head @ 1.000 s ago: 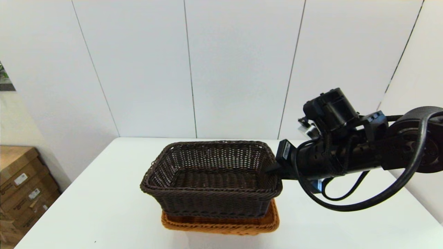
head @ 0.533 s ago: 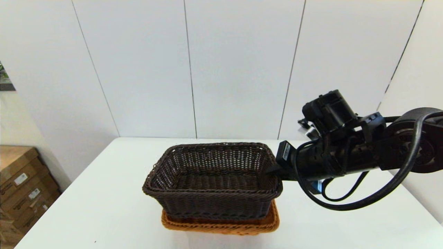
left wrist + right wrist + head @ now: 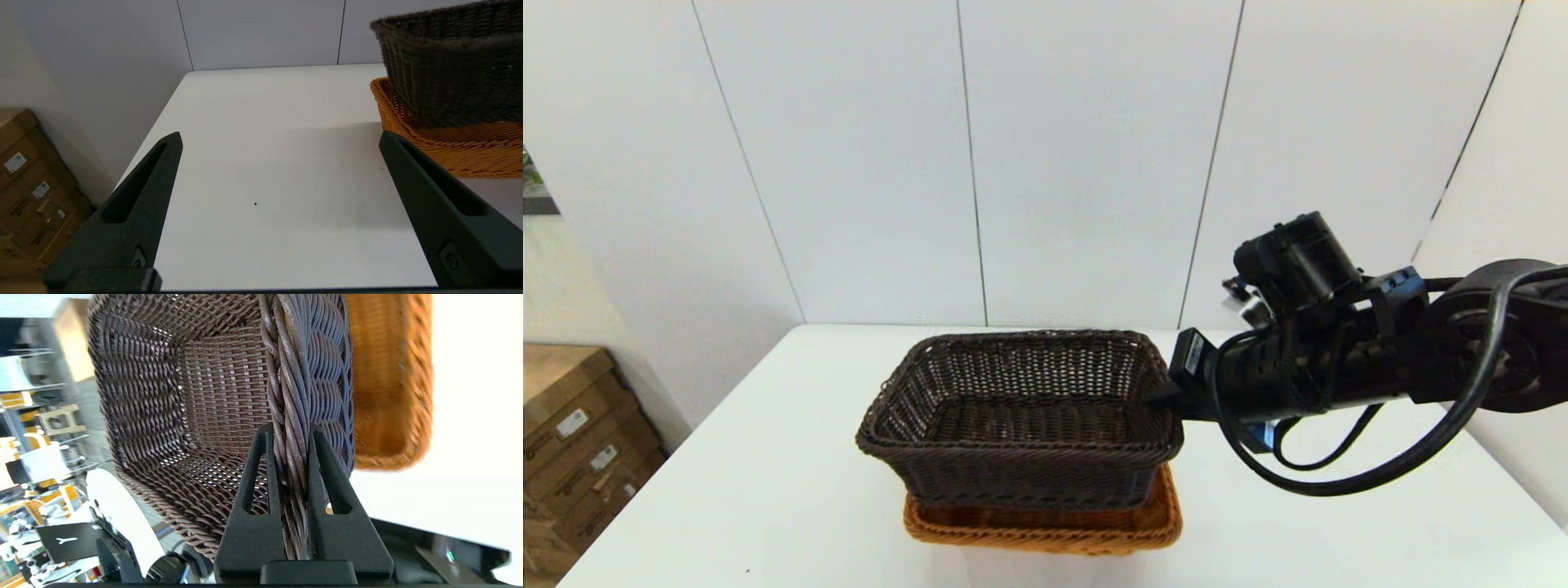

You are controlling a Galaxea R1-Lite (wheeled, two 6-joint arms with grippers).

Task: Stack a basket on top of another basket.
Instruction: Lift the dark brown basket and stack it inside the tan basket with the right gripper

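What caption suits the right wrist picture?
Right gripper pinches the dark basket's braided rim above the orange basket.

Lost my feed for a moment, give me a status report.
Right gripper shut on dark basket rim. Left gripper open, idle over the table. Dark basket held above orange basket. Nothing in the way.

The dark brown rectangular woven wicker basket [image 3: 1019, 420] sits directly over the orange-tan rectangular woven wicker basket [image 3: 1045, 529], mid-surface, near edge. The right gripper [image 3: 1164, 398] meets its right rim. Cardboard boxes [image 3: 572, 457] stand far left.
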